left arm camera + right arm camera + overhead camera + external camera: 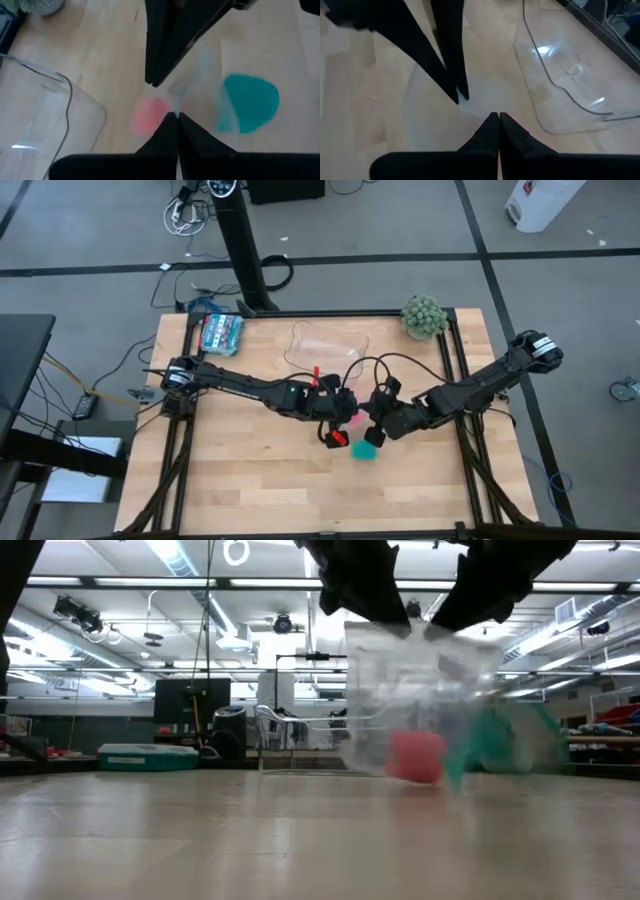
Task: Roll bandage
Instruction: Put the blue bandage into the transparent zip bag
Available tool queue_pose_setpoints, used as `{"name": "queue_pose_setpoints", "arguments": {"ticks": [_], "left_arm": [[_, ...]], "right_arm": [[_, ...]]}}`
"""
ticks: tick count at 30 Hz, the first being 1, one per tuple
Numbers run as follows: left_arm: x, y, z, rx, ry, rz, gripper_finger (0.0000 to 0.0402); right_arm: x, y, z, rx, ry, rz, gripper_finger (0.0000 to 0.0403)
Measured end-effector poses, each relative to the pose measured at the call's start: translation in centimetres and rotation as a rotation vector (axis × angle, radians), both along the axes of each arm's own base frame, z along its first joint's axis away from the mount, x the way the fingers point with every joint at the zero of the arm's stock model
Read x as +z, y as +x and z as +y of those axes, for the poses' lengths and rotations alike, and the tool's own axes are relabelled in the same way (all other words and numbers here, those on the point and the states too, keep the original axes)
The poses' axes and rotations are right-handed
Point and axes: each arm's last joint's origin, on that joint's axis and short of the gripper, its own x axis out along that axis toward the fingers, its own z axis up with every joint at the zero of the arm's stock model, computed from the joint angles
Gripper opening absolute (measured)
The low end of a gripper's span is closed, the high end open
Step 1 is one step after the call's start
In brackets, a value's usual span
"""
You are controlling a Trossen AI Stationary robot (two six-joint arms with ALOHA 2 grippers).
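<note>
bandage (366, 450): teal lump on the table, just under and beside right gripper (376, 436) | right gripper: nearer, fingers pressed together | left gripper (336, 436): fingers pressed together, close by | long way: can't tell

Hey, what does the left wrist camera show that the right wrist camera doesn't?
Only the left wrist view shows the bandage, a teal lump on the table, and the pink block beside it. Both wrist views show the right gripper close up, shut. Both show the clear plastic tray, the wooden table and the two shut grippers tip to tip; the left gripper holds a clear plastic bag.
</note>
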Motion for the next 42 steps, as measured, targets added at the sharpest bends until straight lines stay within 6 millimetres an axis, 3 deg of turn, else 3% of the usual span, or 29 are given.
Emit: {"name": "queue_pose_setpoints", "arguments": {"ticks": [8, 11, 15, 20, 23, 27, 31, 34, 42], "left_arm": [[-0.3, -0.4, 0.2, 0.031, 0.023, 0.047, 0.0003], [-0.4, -0.5, 0.2, 0.038, 0.033, 0.060, 0.0003], [-0.5, -0.6, 0.2, 0.042, 0.038, 0.071, 0.0004], [-0.5, -0.6, 0.0, 0.035, 0.034, 0.072, 0.0004], [-0.5, -0.6, 0.0, 0.036, 0.032, 0.071, 0.0005], [-0.5, -0.7, 0.0, 0.051, 0.018, 0.072, 0.0005], [-0.5, -0.7, -0.2, 0.049, 0.017, 0.072, 0.0005], [-0.5, -0.7, -0.2, 0.050, 0.015, 0.069, 0.0005], [-0.5, -0.8, -0.3, 0.052, 0.013, 0.072, 0.0005]], "right_arm": [[-0.5, -1.1, 0.9, 0.082, -0.019, 0.098, 0.0000], [-0.2, -1.9, 3.0, 0.208, 0.037, 0.098, 0.0003], [-0.3, -4.0, 6.9, 0.501, 0.180, 0.156, 0.0011], [-0.8, -6.5, 10.5, 0.735, 0.513, 0.324, 0.0016], [-2.2, -6.9, 12.2, 0.709, 0.579, 0.386, 0.0015], [-7.1, -7.3, 14.6, 0.675, 0.630, 0.638, 0.0009], [-9.8, -7.5, 16.8, 0.685, 0.665, 0.718, 0.0002], [-10.3, -7.7, 17.1, 0.672, 0.667, 0.737, 0.0002], [-8.4, -9.3, 15.8, 0.512, 0.503, 0.637, 0.0001]]}}
